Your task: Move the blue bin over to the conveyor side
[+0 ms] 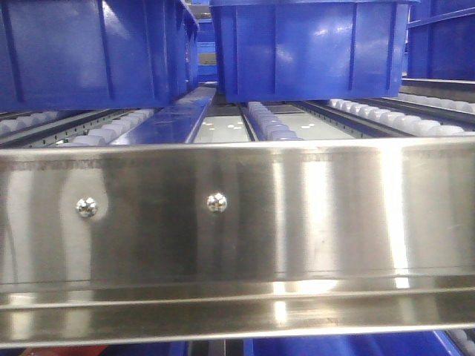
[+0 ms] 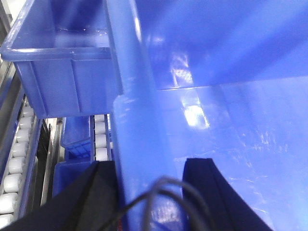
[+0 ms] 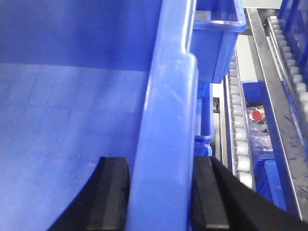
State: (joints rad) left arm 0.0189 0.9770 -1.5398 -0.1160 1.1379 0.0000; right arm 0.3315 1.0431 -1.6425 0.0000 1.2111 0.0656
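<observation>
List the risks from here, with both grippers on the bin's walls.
1. The left gripper and right gripper each pinch only a glossy wall of the blue bin; it may slip or tilt if the arms move unevenly.
2. The neighbouring bin sits close beside it; a sideways swing could knock it.
3. The steel rail runs across the front; a low pull-out could catch on it.

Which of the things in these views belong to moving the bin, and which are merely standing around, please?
Job: large glossy blue plastic bin; left gripper and right gripper, both clamped on its rim.
Bystanders: neighbouring blue plastic bin; white rollers; stainless-steel rail; small red object.
</observation>
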